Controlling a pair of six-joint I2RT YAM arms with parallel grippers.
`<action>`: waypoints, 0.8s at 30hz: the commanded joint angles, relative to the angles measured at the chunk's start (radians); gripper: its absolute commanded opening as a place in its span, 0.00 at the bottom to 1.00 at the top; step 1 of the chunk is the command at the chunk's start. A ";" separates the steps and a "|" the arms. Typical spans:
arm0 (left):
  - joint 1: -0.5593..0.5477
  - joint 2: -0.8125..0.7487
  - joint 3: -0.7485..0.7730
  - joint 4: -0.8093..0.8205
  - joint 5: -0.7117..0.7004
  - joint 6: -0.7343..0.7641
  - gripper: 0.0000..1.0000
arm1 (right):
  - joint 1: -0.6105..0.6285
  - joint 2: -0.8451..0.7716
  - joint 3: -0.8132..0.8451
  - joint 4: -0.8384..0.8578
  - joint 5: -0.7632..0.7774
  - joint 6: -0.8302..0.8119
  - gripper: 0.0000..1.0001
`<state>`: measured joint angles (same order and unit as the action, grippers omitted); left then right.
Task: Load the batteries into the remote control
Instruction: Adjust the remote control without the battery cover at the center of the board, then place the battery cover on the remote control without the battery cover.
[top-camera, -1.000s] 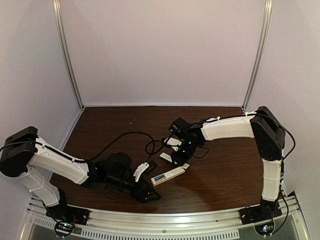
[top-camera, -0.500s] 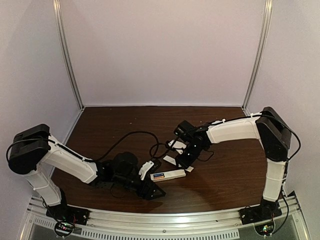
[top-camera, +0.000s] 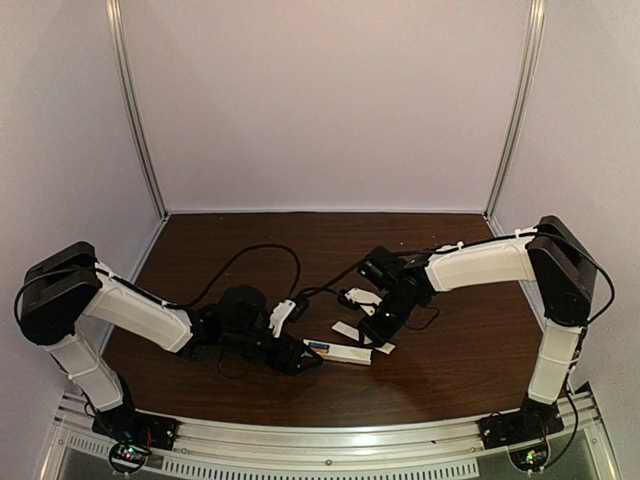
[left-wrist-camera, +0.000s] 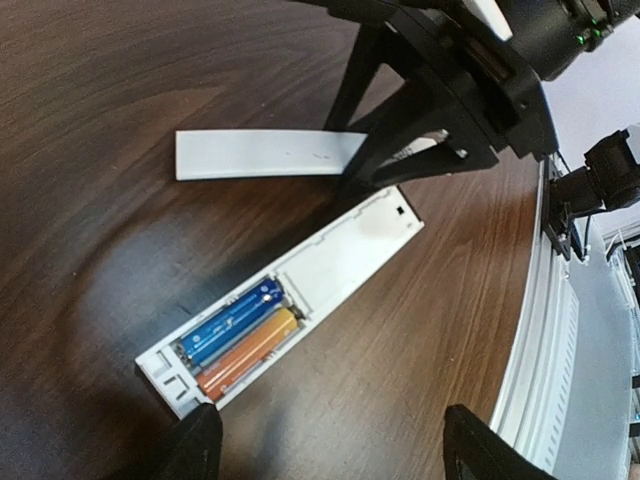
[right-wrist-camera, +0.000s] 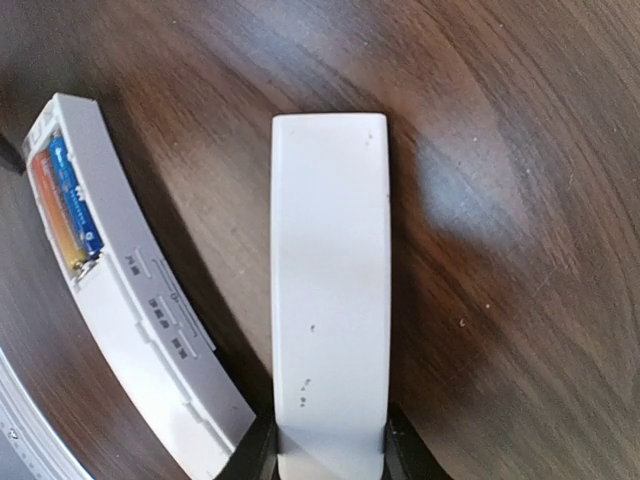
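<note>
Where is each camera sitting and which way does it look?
Top external: high behind the bases, looking down at the table; left arm and right arm show.
Left wrist: looks low across the remote control holding the batteries; open left gripper at the bottom.
Right wrist: looks down at the cover strip; right gripper pinches its near end.
Shared: both wrist views show remote control, batteries and cover strip.

A robotics lab test cell is indicated: a dark wood-grain table (top-camera: 220, 245) is enclosed by plain pale walls (top-camera: 320, 100) joined with aluminium corner posts (top-camera: 135, 110). A white-and-black left arm (top-camera: 135, 312) and right arm (top-camera: 475, 265) are bolted to a metal rail (top-camera: 330, 438) at the near edge, where small indicator lights (top-camera: 527, 459) are seen.
</note>
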<state>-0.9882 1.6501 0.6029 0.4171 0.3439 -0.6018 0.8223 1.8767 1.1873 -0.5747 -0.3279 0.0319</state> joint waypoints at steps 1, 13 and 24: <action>0.015 -0.003 0.019 0.010 -0.006 0.026 0.78 | 0.002 -0.050 -0.019 -0.028 -0.032 0.005 0.09; 0.045 -0.198 -0.084 0.042 -0.082 -0.012 0.97 | 0.009 -0.193 -0.073 0.077 -0.028 -0.011 0.10; 0.105 -0.604 -0.279 -0.092 -0.421 -0.189 0.97 | 0.135 -0.137 -0.061 0.118 0.117 -0.141 0.16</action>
<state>-0.8970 1.1419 0.3717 0.3840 0.1047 -0.7002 0.9245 1.7039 1.1229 -0.4820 -0.2840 -0.0563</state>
